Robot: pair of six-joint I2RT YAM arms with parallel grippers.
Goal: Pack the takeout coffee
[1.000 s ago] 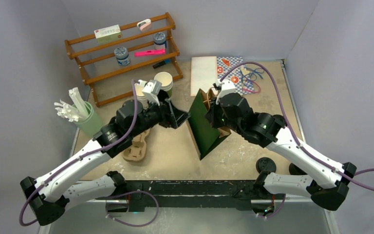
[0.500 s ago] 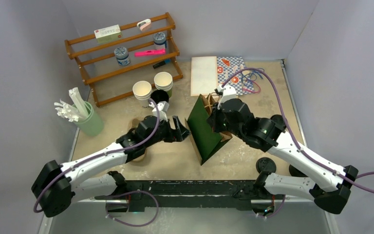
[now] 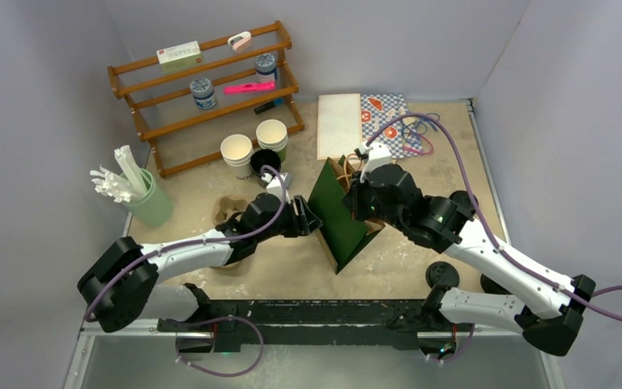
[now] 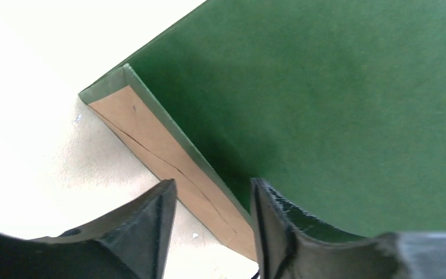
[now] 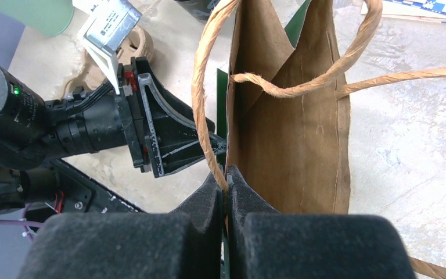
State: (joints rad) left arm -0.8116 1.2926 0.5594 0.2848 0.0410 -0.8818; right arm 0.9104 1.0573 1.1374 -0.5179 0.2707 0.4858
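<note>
A dark green paper bag (image 3: 336, 215) with a brown inside (image 5: 290, 133) stands open mid-table. My right gripper (image 5: 226, 174) is shut on its near rim and a twisted paper handle (image 5: 200, 87); from above this gripper (image 3: 356, 192) sits at the bag's top. My left gripper (image 3: 312, 223) is low beside the bag's left face, open. In the left wrist view the gripper (image 4: 212, 189) has nothing between its fingers, with the bag's bottom corner (image 4: 151, 133) just ahead. A dark round cup top (image 3: 265, 160) shows behind; I cannot tell whether it is the takeout coffee.
Two lidless cups (image 3: 236, 150) (image 3: 272, 134) stand by the wooden rack (image 3: 202, 81). A green holder of white cutlery (image 3: 142, 198) is at the left. A cardboard cup carrier (image 3: 227, 212) lies under the left arm. White paper (image 3: 338, 126) and patterned sheets (image 3: 385, 109) lie behind the bag.
My left arm has come down lower beside the bag's left side, and its jaws have narrowed a little. The right gripper has kept its hold on the bag.
</note>
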